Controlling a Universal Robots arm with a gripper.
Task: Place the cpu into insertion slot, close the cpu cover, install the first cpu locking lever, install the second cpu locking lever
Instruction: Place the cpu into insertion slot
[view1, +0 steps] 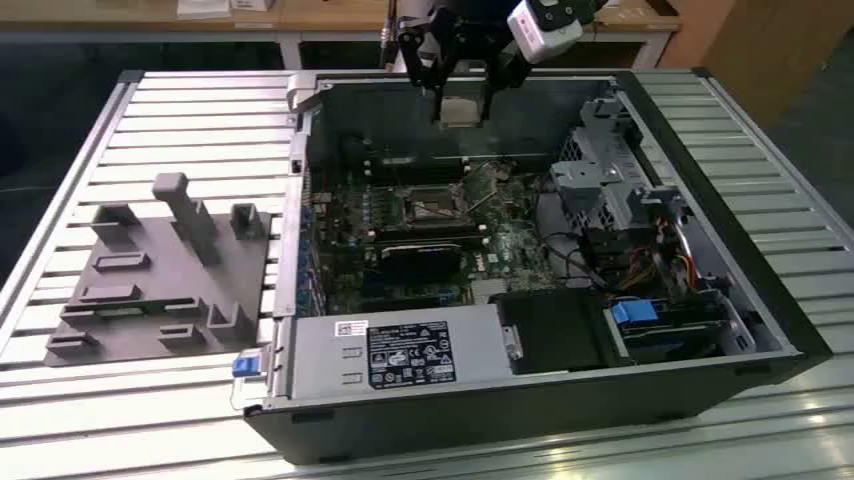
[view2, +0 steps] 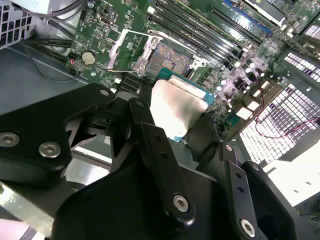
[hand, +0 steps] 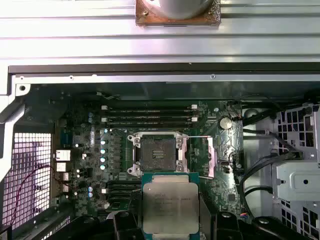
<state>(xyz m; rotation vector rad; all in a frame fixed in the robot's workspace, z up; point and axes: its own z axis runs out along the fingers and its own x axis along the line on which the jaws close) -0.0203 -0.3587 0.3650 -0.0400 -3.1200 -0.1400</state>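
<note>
A: So, where's the cpu (view1: 459, 110)?
B: In the air, pinched by two opposite edges in the gripper (view1: 461, 97). The exterior view has it over the far wall of the computer case (view1: 534, 400), well apart from the insertion slot (view1: 430, 208). Nothing is seated.
A: Slot ready?
B: Looks it. The second wrist view shows the cpu cover (view2: 117, 50) swung open beside the slot, socket bare. My read: the first step is in hand.
A: Risks?
B: Three, as I judge it. Tilt: one edge lands first and drags across the contacts. Rotation: wrong way round and it won't sit. Grip: it's held by thin edges only, so a knock on the case wall or the raised cover could shift it in the jaws.
A: Orientation now?
B: Metal top faces the cameras, with a green rim showing round it. It's near square, so no real long axis. In the first wrist view its edges run parallel with the slot's edges. Can't say how level it is.
A: Surroundings?
B: Memory slots (hand: 150, 117) lie just beside the socket on the motherboard (view1: 514, 250). A grey fixture block (view1: 160, 270) sits on the slatted table (view1: 200, 110), outside the case on the exterior view's left.
</note>
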